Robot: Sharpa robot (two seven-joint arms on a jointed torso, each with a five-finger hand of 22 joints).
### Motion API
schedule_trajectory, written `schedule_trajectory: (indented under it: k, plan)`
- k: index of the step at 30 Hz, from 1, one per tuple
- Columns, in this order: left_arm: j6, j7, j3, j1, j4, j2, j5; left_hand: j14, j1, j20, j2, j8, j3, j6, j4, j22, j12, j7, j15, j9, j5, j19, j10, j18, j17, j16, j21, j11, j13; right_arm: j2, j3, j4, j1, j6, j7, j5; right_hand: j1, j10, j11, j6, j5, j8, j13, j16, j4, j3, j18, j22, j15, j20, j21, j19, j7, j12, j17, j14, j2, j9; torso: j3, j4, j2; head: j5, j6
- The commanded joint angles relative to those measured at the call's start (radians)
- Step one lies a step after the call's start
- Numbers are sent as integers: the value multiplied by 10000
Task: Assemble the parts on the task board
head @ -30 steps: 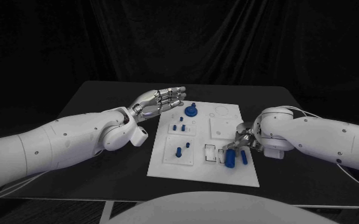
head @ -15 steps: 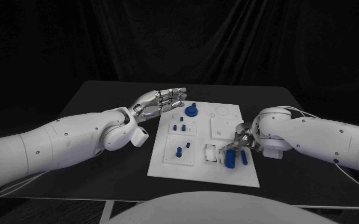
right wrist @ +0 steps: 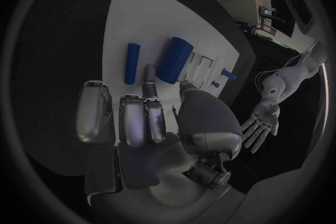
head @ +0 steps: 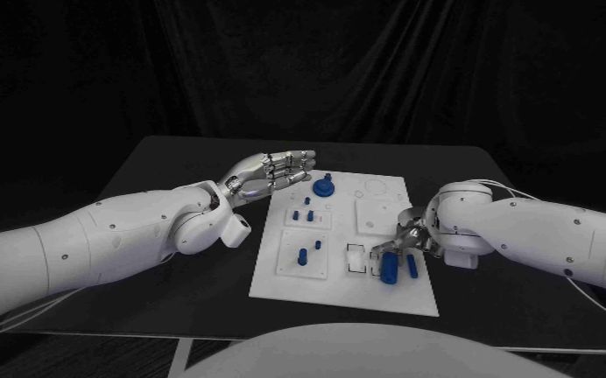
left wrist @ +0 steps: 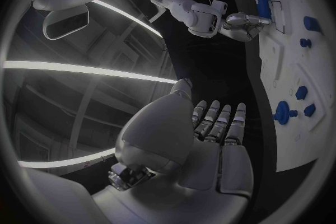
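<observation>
The white task board (head: 339, 283) lies mid-table. At its near right corner lie a thick blue cylinder (head: 391, 268) (right wrist: 173, 60) and a thin blue rod (head: 411, 264) (right wrist: 131, 63). My right hand (head: 408, 240) (right wrist: 150, 106) sits just over them. One finger (right wrist: 149, 75) reaches between the two parts, and the thumb (right wrist: 189, 88) is at the thick cylinder's far end. Whether they grip it I cannot tell. My left hand (head: 268, 171) (left wrist: 210, 140) hovers flat, fingers apart and holding nothing, beside the board's far left edge.
A blue knob (head: 323, 187) (left wrist: 283, 112) stands at the board's far end. Small blue pegs (head: 303, 215) and another peg (head: 302, 255) stand in the left half. A white rectangular socket (head: 356, 255) lies next to the thick cylinder. Black table (head: 177, 290) surrounds the board.
</observation>
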Motion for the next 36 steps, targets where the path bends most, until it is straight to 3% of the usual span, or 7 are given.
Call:
schedule_trajectory:
  k: [1,5,9,10,17,27,36]
  plan:
    - [116,66,12,-17,8,32,43,-11,92,-28,-11,46,57,88,-12,-11,37,245,60,13,55,-70,-52,-109,10,51,-53,-42,-6,-32,-28,55,-58,299,-167,56,-10,1059,58,-119,-137,47,2632,-26,29,-102,180,1751,94,68,-52,148,9,26,607,663,-98,39,0,-2,-4,5,-2]
    - [124,54,12,-19,6,37,43,-11,92,-28,-11,46,57,88,-12,-11,37,245,60,13,55,-70,-52,-109,10,51,-53,-42,-6,-45,-28,74,-58,295,-168,58,-12,1059,65,-180,-178,88,2632,-34,32,-118,182,1748,102,75,-69,149,17,26,587,660,-101,104,2,-2,-4,4,-2]
    - [120,41,12,-21,6,39,43,-9,97,-28,-14,52,66,108,-14,-13,36,263,57,15,57,-72,-53,-108,10,56,-54,-53,-6,-49,-28,87,-58,269,-166,98,516,1059,60,-314,1265,260,2632,-43,-269,-5,185,1747,97,72,-108,155,9,26,557,657,-139,346,-3,-2,-3,-5,-2]
    - [120,36,12,-22,6,39,43,-7,100,-28,-17,55,73,116,-16,-14,40,273,56,15,59,-73,-52,-107,11,60,-54,-60,-6,-49,-28,89,-58,269,-165,116,738,1059,56,-372,1943,303,2632,-53,-439,56,185,1745,90,68,-126,154,6,26,533,653,-174,420,-3,-1,-3,-7,-2]
    - [127,2,12,-24,-1,47,43,-7,100,-28,-17,55,73,116,-16,-14,40,273,56,15,59,-73,-52,-107,11,60,-54,-60,-6,-59,-28,117,-59,288,-165,163,1198,1059,74,-641,2826,436,2632,-121,-940,208,212,1709,105,71,-283,119,30,26,383,622,-258,645,-2,-3,-7,-3,-2]
    - [145,-21,12,-26,-10,71,43,-1,108,-27,-25,61,87,130,-22,-17,30,291,60,15,65,-75,-56,-104,13,72,-55,-74,-8,-50,-28,113,-60,279,-168,174,1394,1059,109,-928,2887,584,2632,-172,-1233,295,233,1675,129,94,-420,84,70,26,283,600,-275,818,-3,-1,-6,15,-2]
    - [148,-23,12,-29,-9,70,43,3,113,-27,-27,60,94,124,-25,-22,31,299,63,14,69,-79,-57,-103,14,78,-57,-80,-8,-72,-28,127,-60,10,-160,215,1521,1059,72,-903,2939,958,2632,-213,-1455,422,267,1631,108,88,-594,42,18,26,208,586,-150,1115,-3,0,-2,39,-2]
